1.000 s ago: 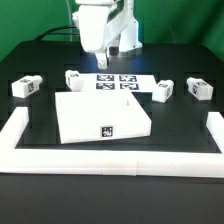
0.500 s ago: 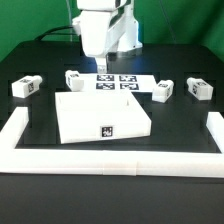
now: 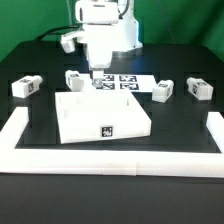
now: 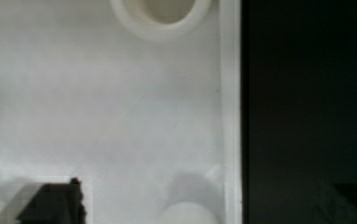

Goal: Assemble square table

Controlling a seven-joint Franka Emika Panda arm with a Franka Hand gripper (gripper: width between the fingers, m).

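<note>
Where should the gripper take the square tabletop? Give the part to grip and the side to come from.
Probably its far edge, from above. The tabletop lies flat and looks too wide to span, and the border wall crowds its near side. The open gripper hangs over that far edge. In the wrist view the fingers stand either side of an edge.
</note>
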